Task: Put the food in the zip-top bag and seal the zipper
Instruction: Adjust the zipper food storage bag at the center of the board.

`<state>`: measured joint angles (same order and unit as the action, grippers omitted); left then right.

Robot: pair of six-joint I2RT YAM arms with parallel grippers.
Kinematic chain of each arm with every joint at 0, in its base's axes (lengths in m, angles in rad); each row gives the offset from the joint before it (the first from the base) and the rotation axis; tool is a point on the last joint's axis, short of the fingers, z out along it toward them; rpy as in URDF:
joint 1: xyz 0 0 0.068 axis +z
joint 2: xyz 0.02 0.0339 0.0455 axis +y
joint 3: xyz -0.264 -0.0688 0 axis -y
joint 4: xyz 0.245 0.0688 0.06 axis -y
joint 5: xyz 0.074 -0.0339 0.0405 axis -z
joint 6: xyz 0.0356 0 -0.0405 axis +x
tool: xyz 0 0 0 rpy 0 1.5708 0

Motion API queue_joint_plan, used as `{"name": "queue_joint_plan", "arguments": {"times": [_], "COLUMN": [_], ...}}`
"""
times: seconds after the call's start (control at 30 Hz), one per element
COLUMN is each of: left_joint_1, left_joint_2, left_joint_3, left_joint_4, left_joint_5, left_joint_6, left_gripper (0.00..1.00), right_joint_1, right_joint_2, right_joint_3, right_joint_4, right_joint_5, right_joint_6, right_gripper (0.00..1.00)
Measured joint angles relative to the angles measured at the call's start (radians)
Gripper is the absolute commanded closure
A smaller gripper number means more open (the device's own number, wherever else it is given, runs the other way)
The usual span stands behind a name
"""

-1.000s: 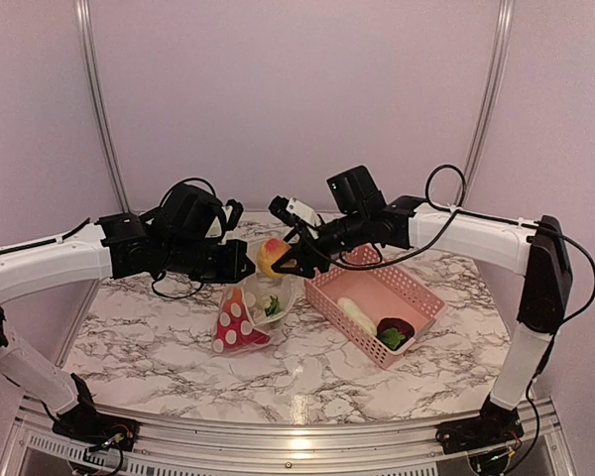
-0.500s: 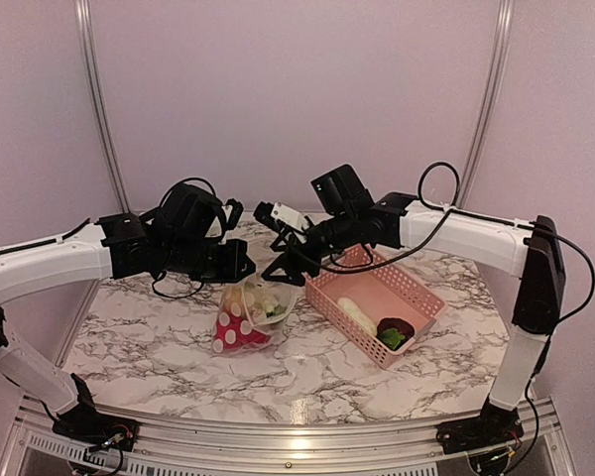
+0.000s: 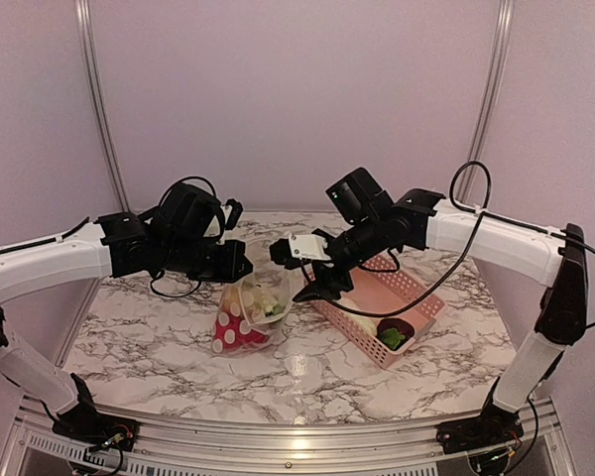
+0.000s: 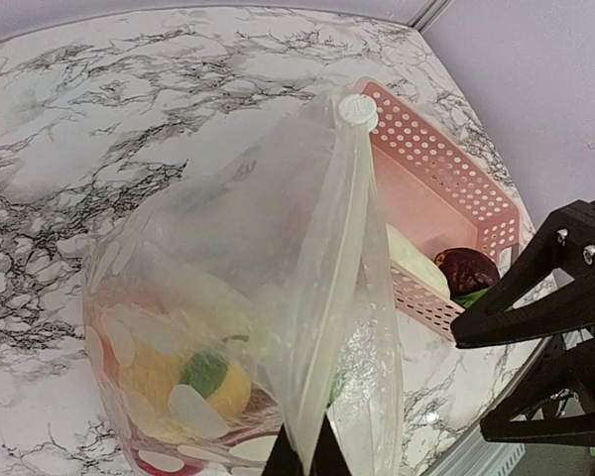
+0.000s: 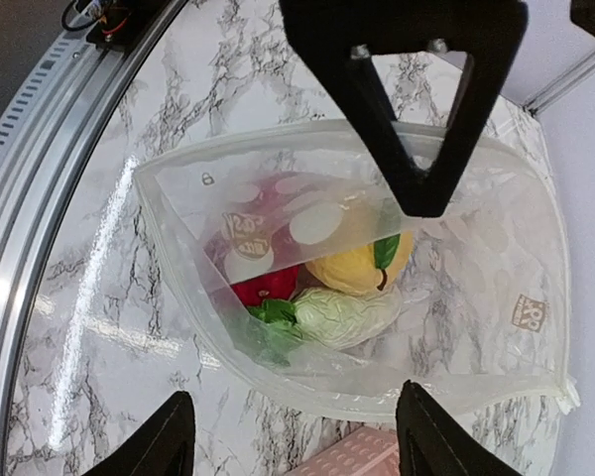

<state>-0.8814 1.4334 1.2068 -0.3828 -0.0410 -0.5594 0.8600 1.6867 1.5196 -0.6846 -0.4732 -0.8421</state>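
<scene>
The zip-top bag hangs open at table centre, polka dots on its lower part. My left gripper is shut on its mouth edge; in the left wrist view the fingers pinch the zipper strip. Inside lie a yellow-peach fruit, a pale leafy cabbage and a red piece. My right gripper is open and empty just right of the bag's mouth, its midpoint above the bag's near rim. A white oblong piece and a dark purple one lie in the basket.
The pink slotted basket stands right of the bag, close under my right arm, with a green leafy piece in its near corner. The marble table's front rail runs near the bag.
A second ago my right gripper held the peach fruit over the bag's mouth. The fruit now lies in the bag, and the gripper, open, has drawn back right toward the basket.
</scene>
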Motion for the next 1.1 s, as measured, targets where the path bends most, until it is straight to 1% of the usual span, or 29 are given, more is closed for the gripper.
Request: {"name": "queue_joint_plan", "arguments": {"times": [0.17,0.33,0.4,0.53,0.6,0.67,0.7,0.73,0.8,0.83,1.03,1.07,1.1], "left_joint_1": [0.007,0.01,0.011,0.012,0.013,0.015,0.016,0.016,0.016,0.016,0.016,0.017,0.017], "left_joint_2": [-0.001,-0.002,-0.002,-0.003,-0.003,-0.003,-0.003,-0.003,-0.003,-0.003,-0.003,-0.003,-0.003], "left_joint_3": [0.003,0.008,0.009,0.01,0.01,0.012,0.015,0.018,0.024,0.026,0.058,0.067,0.075], "left_joint_4": [-0.016,-0.036,-0.042,-0.055,-0.06,-0.066,-0.073,-0.077,-0.087,-0.093,-0.163,-0.178,-0.192], "left_joint_5": [0.008,0.018,0.019,0.023,0.024,0.024,0.023,0.022,0.022,0.021,-0.026,-0.039,-0.051], "left_joint_6": [0.016,0.027,0.029,0.031,0.034,0.037,0.039,0.04,0.045,0.046,0.043,0.041,0.038], "left_gripper": [1.0,1.0,1.0,1.0,1.0,1.0,1.0,0.96,0.83,0.79,0.77,0.75,0.7], "right_joint_1": [0.082,0.143,0.158,0.174,0.177,0.18,0.184,0.188,0.198,0.206,0.252,0.259,0.265], "right_joint_2": [0.03,0.08,0.096,0.107,0.111,0.111,0.111,0.111,0.111,0.111,0.11,0.11,0.11], "right_joint_3": [0.0,0.0,-0.001,-0.021,-0.031,-0.038,-0.038,-0.037,-0.034,-0.026,0.062,0.075,0.084], "right_joint_4": [-0.006,0.003,0.008,0.039,0.058,0.073,0.08,0.087,0.092,0.086,0.043,0.035,0.03], "right_joint_5": [0.154,0.277,0.323,0.412,0.458,0.496,0.513,0.531,0.548,0.554,0.564,0.565,0.566], "right_joint_6": [-0.107,-0.176,-0.198,-0.231,-0.244,-0.252,-0.253,-0.259,-0.265,-0.265,-0.263,-0.262,-0.262], "right_gripper": [0.37,0.41,0.49,0.71,0.8,0.96,1.0,1.0,1.0,1.0,1.0,1.0,1.0]}}
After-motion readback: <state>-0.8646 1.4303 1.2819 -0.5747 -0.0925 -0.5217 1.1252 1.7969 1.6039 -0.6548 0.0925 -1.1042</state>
